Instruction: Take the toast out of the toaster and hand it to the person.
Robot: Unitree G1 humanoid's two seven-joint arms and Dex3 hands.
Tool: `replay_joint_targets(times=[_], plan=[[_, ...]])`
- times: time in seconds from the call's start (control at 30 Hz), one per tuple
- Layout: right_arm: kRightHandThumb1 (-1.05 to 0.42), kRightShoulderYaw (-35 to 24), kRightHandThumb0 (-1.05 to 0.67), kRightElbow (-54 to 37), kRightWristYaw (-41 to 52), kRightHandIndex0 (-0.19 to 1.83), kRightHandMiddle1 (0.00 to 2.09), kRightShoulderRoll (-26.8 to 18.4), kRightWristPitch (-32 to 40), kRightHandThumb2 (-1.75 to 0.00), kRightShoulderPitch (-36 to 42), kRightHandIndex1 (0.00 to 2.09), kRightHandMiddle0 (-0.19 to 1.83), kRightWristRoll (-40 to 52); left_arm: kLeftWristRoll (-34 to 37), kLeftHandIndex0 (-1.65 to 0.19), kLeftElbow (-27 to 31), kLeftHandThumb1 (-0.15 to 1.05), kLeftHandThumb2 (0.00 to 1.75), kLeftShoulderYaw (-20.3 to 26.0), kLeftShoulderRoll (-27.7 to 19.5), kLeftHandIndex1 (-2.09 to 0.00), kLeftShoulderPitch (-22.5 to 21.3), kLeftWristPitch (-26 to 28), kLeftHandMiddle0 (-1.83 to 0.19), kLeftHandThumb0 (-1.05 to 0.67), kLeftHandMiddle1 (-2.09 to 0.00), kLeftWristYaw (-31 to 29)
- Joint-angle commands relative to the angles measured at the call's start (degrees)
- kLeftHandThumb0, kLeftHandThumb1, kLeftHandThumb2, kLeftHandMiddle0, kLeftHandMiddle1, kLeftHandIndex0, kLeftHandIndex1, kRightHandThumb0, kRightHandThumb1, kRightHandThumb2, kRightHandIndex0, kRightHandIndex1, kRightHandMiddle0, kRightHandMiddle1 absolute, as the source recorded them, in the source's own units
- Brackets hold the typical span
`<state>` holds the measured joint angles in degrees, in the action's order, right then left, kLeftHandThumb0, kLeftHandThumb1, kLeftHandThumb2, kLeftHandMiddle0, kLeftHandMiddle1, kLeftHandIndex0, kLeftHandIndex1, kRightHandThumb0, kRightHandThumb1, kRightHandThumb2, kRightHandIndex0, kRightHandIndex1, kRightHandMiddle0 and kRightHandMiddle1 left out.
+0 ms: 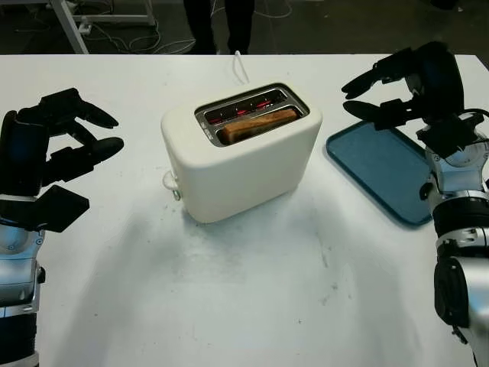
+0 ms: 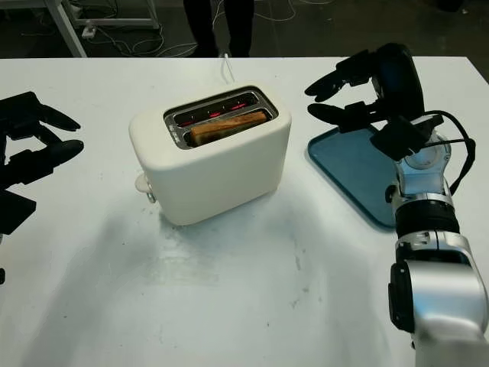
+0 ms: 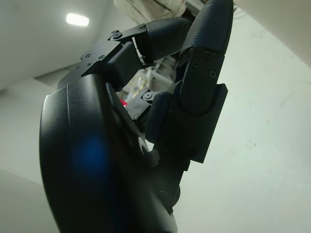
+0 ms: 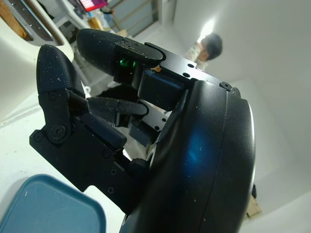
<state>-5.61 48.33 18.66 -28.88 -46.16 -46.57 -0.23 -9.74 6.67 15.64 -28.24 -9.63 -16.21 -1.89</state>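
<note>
A cream toaster (image 1: 241, 164) stands mid-table, its slots glowing red inside. A browned slice of toast (image 1: 260, 125) sits upright in the near slot, its top edge just above the rim. My right hand (image 1: 378, 95) hovers open to the right of the toaster, above the blue tray (image 1: 386, 172), holding nothing. My left hand (image 1: 80, 145) is nearly closed at the left side of the table, well apart from the toaster. A person (image 1: 218, 23) stands at the far edge of the table, legs visible behind the toaster.
The toaster's white cord (image 1: 240, 67) runs off the far table edge. A lever knob (image 1: 170, 182) sticks out of the toaster's left end. Bare white tabletop (image 1: 252, 290) lies in front of the toaster. A metal frame leg (image 1: 69, 23) stands on the floor at the back left.
</note>
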Motion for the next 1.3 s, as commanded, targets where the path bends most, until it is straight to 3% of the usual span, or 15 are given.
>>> replay_joint_targets(times=[0.0,0.33,1.27], plan=[[-0.3,-0.59,-0.69,-1.05,-0.54,1.22,0.07,-0.07,1.83,-0.68,1.03,0.67,1.42,0.43,-0.11,-0.78,0.21,0.92,0.06,0.2,0.25,-1.03,0.24,0.74,-0.96,-0.81,-1.18,0.11],[-0.3,-0.11,-0.69,-1.77,-2.7,1.22,0.08,0.43,5.33,-0.64,1.97,0.65,1.42,-1.32,-0.08,-0.81,-0.98,0.92,0.07,-0.3,0.39,-1.0,-0.85,0.43,-0.98,-0.83,-1.17,-0.07],[-0.3,-0.66,-0.66,-1.83,-1.93,1.24,0.12,1.51,4.33,-0.76,2.71,0.68,1.46,1.0,0.41,-0.82,-2.11,0.92,0.08,-0.6,0.34,-0.99,-2.05,-0.2,-0.98,-0.85,-1.16,-0.42]])
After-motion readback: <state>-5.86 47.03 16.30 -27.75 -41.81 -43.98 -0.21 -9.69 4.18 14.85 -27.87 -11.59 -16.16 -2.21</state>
